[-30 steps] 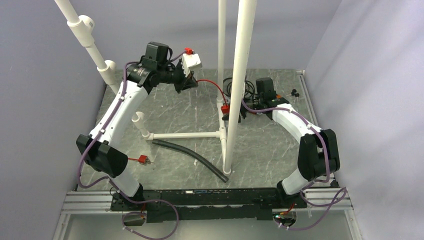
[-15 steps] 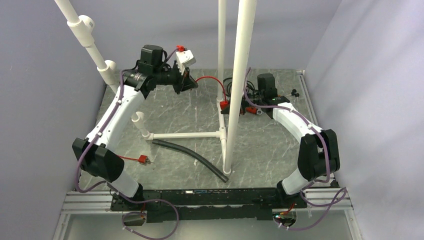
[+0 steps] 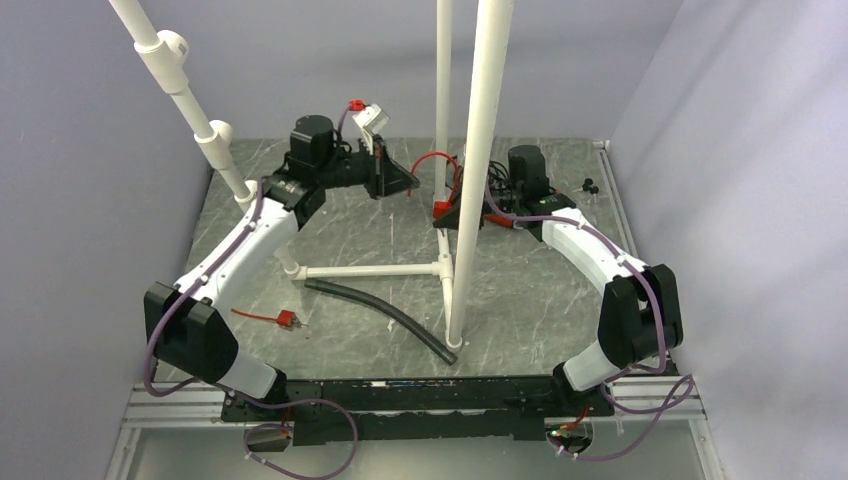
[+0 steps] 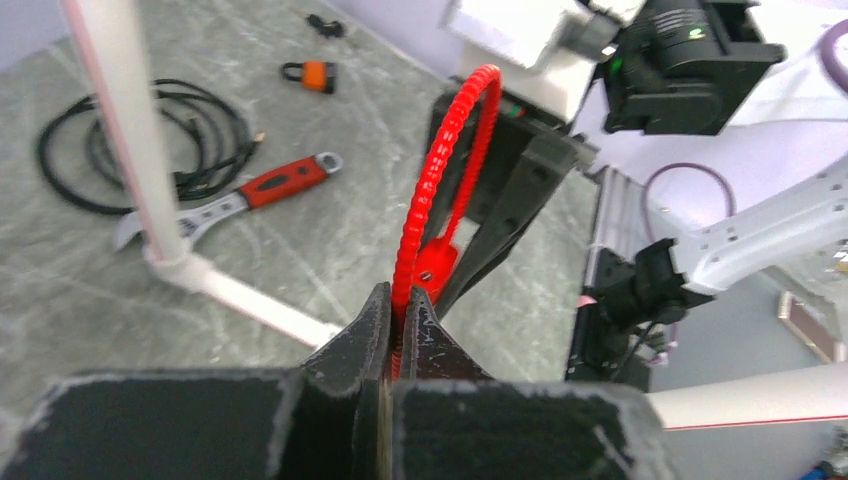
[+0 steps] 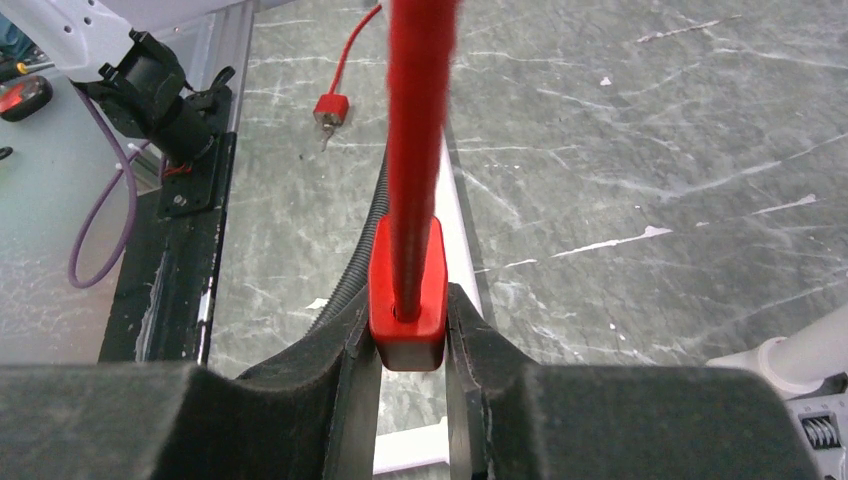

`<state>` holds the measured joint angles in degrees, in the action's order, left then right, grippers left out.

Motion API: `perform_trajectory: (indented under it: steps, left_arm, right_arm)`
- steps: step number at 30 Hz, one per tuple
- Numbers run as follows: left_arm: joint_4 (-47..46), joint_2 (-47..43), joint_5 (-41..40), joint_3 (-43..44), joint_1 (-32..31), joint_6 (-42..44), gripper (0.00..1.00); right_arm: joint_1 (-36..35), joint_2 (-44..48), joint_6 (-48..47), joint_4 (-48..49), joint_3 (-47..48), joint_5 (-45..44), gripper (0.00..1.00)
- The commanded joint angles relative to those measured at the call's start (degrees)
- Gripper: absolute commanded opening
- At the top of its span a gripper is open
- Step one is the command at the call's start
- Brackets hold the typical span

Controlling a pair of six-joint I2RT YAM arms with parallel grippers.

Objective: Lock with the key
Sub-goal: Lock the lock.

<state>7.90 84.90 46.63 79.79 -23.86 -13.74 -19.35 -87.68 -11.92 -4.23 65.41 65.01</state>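
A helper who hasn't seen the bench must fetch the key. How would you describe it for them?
Look at the near left part of the grey table, beside the left arm's elbow. Left of the black hose lies the key: small, red-headed, trailing a thin red cord, the only loose red thing there.

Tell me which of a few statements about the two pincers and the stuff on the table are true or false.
1. The left pincer is shut on the red cable. True.
2. The right pincer holds nothing. False: it clamps the red lock at the cable's end.
3. The key lies on the table, away from both pincers. True.
4. The wrench has a blue handle. False: its handle is red.
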Motion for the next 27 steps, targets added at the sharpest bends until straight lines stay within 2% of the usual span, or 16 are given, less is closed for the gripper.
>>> perform_trajectory:
  steps: [1,10,15,27]
  left_arm:
    - [-12.34,-2.14,0.51,-2.80,-4.38,-9.77,0.00]
    - [-19.23,-1.80,-1.83,-7.16,-7.17,-13.64,0.00]
    - [-20.64,-1.04,-2.11,-6.26,-7.38,-14.94,0.00]
    - [-22.01,0.44,-3.28,-5.97,-8.44,-14.03,0.00]
  right_arm:
    - [-1.74,2.88,-1.84,2.83,1.65,-0.16,0.00]
    - [-2.89,3.15,-3.42,0.09,2.45,-0.41,0.00]
    - [-4.37,2.55,-8.14,-5.29,3.61,-1.46,0.00]
    - [-6.64,1.86,-9.37,-8.90,5.08,-0.46,0.00]
